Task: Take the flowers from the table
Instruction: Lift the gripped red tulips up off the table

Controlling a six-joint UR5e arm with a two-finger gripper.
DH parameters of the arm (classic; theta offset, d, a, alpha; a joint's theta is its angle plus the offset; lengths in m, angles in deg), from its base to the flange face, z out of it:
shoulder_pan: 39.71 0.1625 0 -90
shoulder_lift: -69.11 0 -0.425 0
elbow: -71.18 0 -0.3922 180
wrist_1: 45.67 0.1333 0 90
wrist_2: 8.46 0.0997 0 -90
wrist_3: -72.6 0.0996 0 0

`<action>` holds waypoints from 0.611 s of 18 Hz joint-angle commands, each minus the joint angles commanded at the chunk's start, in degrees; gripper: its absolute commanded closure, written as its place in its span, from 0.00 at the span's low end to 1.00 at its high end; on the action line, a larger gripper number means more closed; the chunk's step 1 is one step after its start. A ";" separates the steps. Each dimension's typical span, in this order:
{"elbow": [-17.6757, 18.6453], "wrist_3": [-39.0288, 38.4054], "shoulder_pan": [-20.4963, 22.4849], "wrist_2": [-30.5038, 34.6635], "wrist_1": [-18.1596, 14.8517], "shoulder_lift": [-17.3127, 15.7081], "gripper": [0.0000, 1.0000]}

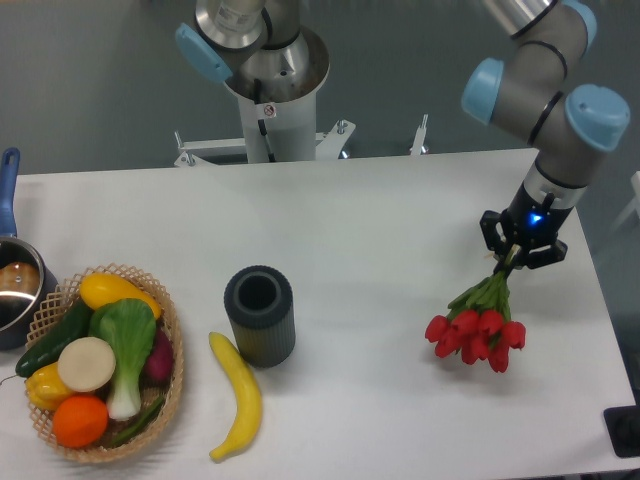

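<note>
The flowers (478, 330) are a bunch of red tulip buds on green stems, at the right side of the white table (380, 200). My gripper (520, 257) is shut on the upper ends of the stems, with the red buds hanging down and to the left below it. The buds look slightly raised off the tabletop, though I cannot tell for sure whether they still touch it.
A dark ribbed cylinder vase (259, 315) stands mid-table with a banana (238, 395) beside it. A wicker basket of vegetables (100, 360) sits at the front left, and a dark metal pot with a blue handle (15, 285) at the left edge. The robot base (270, 90) is behind the table.
</note>
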 joint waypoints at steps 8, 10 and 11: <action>-2.11 -7.29 0.88 -10.52 2.28 -5.45 0.79; -2.29 -9.39 1.49 -16.32 2.29 -6.42 0.79; -2.29 -10.36 1.67 -18.87 2.29 -7.12 0.79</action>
